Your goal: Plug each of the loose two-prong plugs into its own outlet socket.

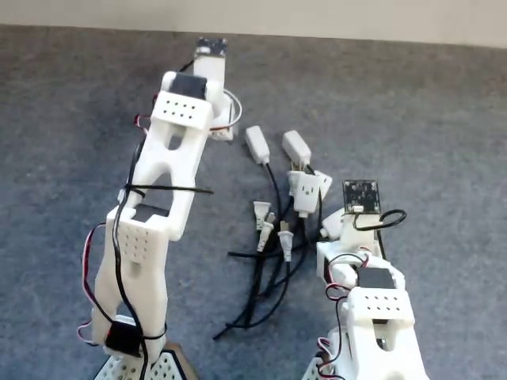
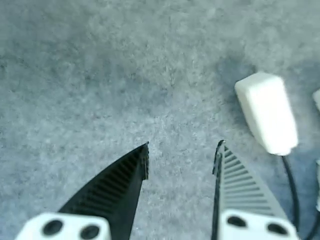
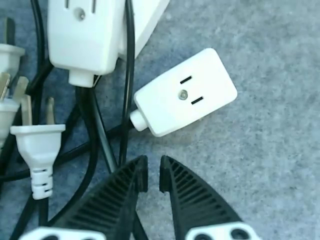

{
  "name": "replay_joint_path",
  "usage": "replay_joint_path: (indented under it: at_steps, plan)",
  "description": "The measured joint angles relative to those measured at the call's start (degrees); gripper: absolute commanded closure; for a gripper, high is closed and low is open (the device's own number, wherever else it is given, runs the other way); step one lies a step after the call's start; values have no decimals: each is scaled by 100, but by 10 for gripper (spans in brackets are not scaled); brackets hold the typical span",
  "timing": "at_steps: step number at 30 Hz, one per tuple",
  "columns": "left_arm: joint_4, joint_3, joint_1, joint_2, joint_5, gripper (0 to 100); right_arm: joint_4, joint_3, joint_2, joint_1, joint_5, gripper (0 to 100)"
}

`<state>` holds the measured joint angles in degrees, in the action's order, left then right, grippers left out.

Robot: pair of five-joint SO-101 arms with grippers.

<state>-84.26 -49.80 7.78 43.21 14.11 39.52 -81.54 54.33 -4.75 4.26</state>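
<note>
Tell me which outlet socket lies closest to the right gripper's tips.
The tilted socket with both slots showing, just beyond the right gripper; the other socket lies farther off.

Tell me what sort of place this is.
Probably a robotics test bench rather than a home. A white left arm and right arm stand on a grey carpet-like surface, with loose plugs and outlet sockets laid out between them.

The left arm [image 1: 170, 174] stretches far forward, almost straight, with its wrist tipped downward. The left claw [image 2: 183, 146] is about half open and grips nothing. The right arm [image 1: 372, 305] sits folded close to its base. The right claw [image 3: 152, 165] points down, fingers nearly together, empty.
</note>
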Motion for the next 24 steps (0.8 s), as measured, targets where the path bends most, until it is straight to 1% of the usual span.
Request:
replay_joint_path:
  at_steps: [3,4,8,10,17,21,24]
  plan:
    - [-299,-404,97,0,-35,772,0,0,0,0,0,942]
    - [-448,-501,167,0,-202,772,0,0,0,0,0,942]
    - [-1125,-615,492,0,-1178,772,0,0,0,0,0,942]
    - [-1371,-615,536,0,-1670,772,0,0,0,0,0,942]
    - [-1433,-624,510,0,-3420,771,0,0,0,0,0,942]
    - [-1152,-624,826,0,-3789,772,-79,0,0,0,0,942]
    - [-888,-624,1073,0,-3877,772,-105,0,0,0,0,942]
